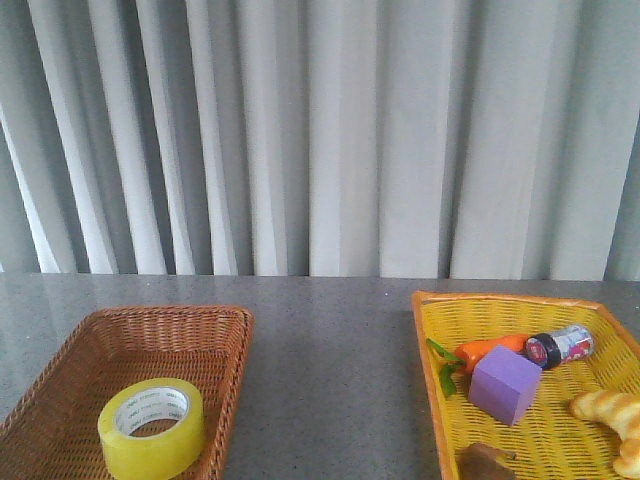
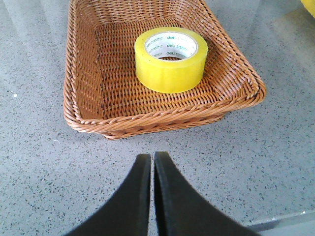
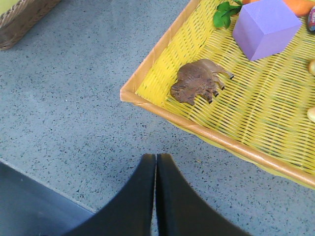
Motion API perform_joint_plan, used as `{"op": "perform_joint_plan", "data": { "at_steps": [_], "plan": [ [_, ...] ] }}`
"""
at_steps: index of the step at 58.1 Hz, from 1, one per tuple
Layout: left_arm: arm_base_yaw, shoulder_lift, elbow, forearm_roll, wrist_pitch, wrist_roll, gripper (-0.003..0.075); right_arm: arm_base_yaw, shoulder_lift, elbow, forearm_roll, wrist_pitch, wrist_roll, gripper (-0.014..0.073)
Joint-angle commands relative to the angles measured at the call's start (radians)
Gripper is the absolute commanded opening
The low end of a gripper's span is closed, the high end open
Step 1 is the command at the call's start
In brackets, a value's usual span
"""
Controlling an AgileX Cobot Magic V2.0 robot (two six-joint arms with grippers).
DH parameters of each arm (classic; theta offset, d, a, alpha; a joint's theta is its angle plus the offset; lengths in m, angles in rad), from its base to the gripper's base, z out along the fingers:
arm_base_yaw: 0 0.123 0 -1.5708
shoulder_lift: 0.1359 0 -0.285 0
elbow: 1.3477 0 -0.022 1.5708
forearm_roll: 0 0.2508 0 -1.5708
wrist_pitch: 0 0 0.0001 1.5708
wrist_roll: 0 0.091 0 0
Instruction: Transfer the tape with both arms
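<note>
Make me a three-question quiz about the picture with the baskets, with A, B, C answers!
1. Where is the tape?
A. in the brown basket
B. in the yellow basket
C. on the bare table

2. What colour is the cube?
A. red
B. purple
C. green

3. How are the fingers of the left gripper?
A. wide open
B. closed on the tape
C. closed on nothing

Answers:
1. A, the roll sits on the brown basket's woven floor.
2. B, it is purple against the yellow basket.
3. C, the two fingers press together over the table, short of the basket.
</note>
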Motion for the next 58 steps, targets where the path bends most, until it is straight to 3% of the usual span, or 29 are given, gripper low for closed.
{"op": "perform_joint_plan", "data": {
  "at_steps": [1,29,46,58],
  "plan": [
    [0.004,0.006,-0.020,0.002,-0.079,-0.008,-0.0007,-0.006,0.000,-0.023,-0.010,-0.055,-0.001,-0.0007],
    [0.004,-0.003,-0.014,0.011,-0.084,-0.008,-0.0007,-0.006,0.000,-0.023,-0.010,-0.055,-0.001,-0.0007],
    [0.004,-0.205,0.237,0.061,-0.445,-0.007,-0.0007,-0.006,0.000,-0.023,-0.011,-0.055,-0.001,-0.0007],
    [0.004,-0.360,0.425,0.062,-0.627,-0.007,-0.0007,-0.006,0.000,-0.023,-0.011,-0.055,-0.001,-0.0007]
  ]
}}
